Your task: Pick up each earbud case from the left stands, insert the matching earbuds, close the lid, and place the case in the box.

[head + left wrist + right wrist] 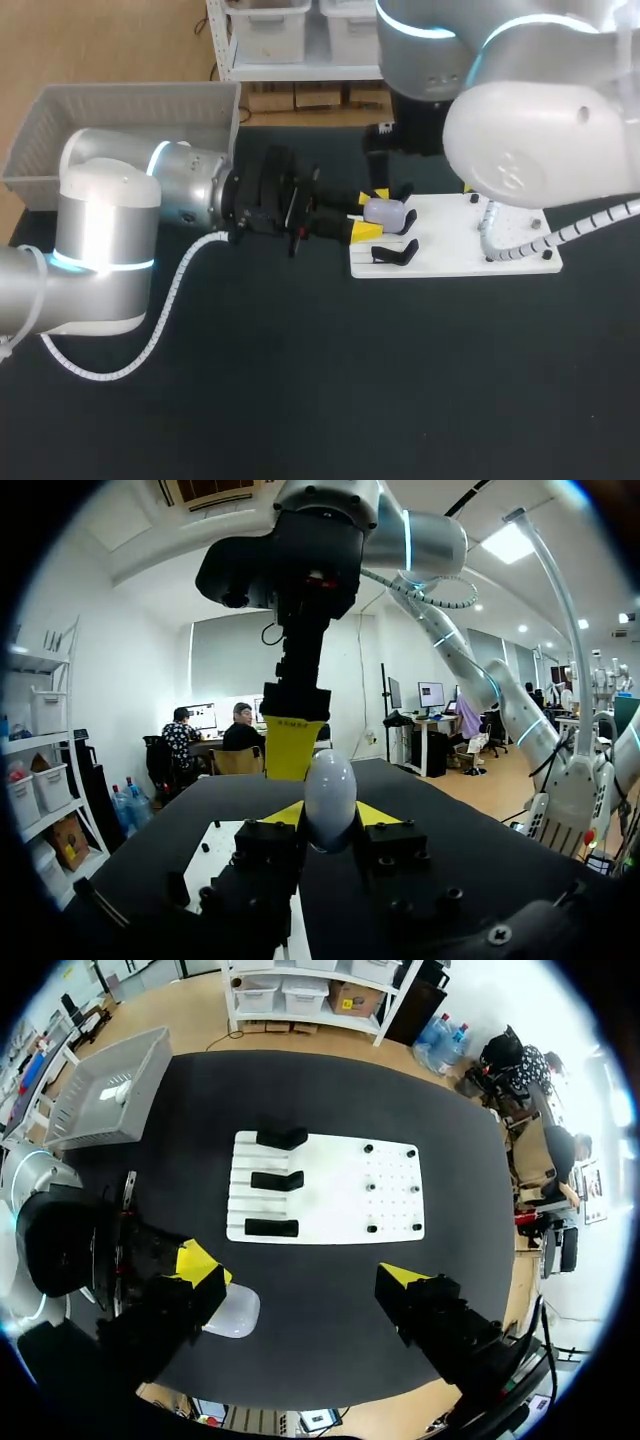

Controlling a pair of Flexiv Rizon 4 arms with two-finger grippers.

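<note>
**L pincer clenched on the earbud case, R pincer spread wide beside it**

Our L pincer is clenched on the earbud case. Both yellow tips press it from two sides, low on its body, and the rounded end stands out past the fingers. In the head view the case is held at the left edge of the white board, just beside the black stands. We cannot tell if it touches a stand or hangs free of them.

Our R pincer is released, w/ its fingers far apart. One yellow tip is just beside the case and the other is well apart from it. We see no earbud in it.

The case looks like a smooth, glossy hard shell of egg shape, prob. light and stiff. We judge it slippery: on such rounded flanks the pads can push it out if they sit away from the widest part. The best hold is across the broad lower half, which leaves the lid end free, and this is approx. how L has it. The hinge and lid are prob. the weak parts, so no strong force there. No seam shows, so we cannot tell if the lid is open.

Further out, the right wrist view shows three stands in a row on the board, and we see no case on them. The grey box sits beyond our L arm, well apart from the case.
</note>
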